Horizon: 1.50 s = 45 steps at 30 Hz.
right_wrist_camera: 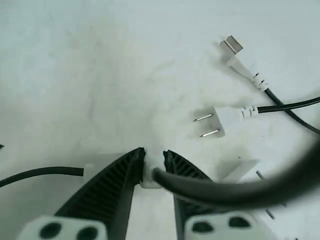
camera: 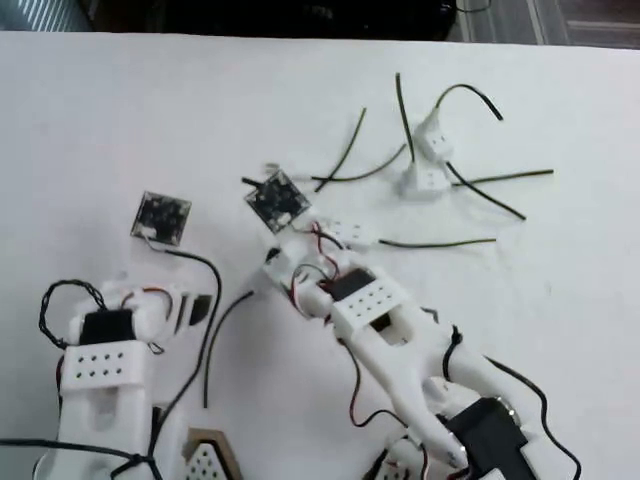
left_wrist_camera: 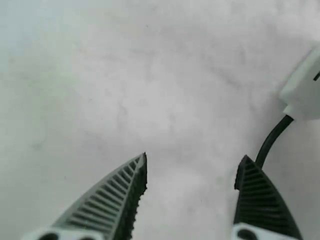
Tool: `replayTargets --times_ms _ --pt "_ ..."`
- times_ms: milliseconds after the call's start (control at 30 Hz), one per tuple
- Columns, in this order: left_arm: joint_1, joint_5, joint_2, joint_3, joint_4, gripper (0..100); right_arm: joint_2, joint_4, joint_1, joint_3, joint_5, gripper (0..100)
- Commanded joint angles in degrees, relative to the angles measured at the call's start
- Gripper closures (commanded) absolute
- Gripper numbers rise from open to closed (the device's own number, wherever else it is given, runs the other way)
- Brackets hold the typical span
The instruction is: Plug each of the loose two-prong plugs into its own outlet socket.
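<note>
Two black square camera boards sit on my arms over the white table, one [camera: 160,217] at the left and one [camera: 277,198] near the middle. My right gripper [right_wrist_camera: 152,165] is shut on a white plug [right_wrist_camera: 149,176] with a black cord [right_wrist_camera: 42,173]; in the high view it [camera: 279,258] sits near the middle camera board. A loose two-prong plug [right_wrist_camera: 220,122] lies beside it, also seen from above [camera: 350,233]. My left gripper [left_wrist_camera: 192,172] stands open over bare table, by the left camera board, with a white piece [left_wrist_camera: 305,87] and its black cord [left_wrist_camera: 272,140] beside it.
More white plugs [camera: 432,140] [camera: 420,181] with black cords [camera: 500,178] lie scattered at the back right. Another plug [right_wrist_camera: 240,57] lies beyond the two-prong one. A black cord [camera: 212,300] curls between the arms. A tan and white block [camera: 205,458] sits at the front edge.
</note>
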Motion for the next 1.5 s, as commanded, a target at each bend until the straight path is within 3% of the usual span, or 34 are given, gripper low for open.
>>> replayTargets --times_ms 0,167,767,1033,1267,1467 --pt "-0.57 0.26 -1.19 -0.09 -1.58 72 0.13 8.4 0.75 -6.51 0.0 98.1" --pt "-0.57 0.26 -1.19 -0.09 -1.67 72 0.4 11.38 0.75 -8.35 -0.09 98.1" --pt "-0.57 0.26 -1.19 -0.09 -1.58 72 6.99 7.08 2.51 -8.18 0.09 98.1" --pt "-0.57 0.26 -1.1 -0.09 -1.58 72 16.84 5.76 2.24 -8.7 0.35 98.1" --pt "-0.57 0.26 -1.01 0.0 -1.58 72 15.96 6.64 2.51 -9.58 0.35 98.1" --pt "-0.57 0.26 -1.19 0.79 -1.85 72 3.74 9.63 4.35 -9.58 -0.09 98.1"
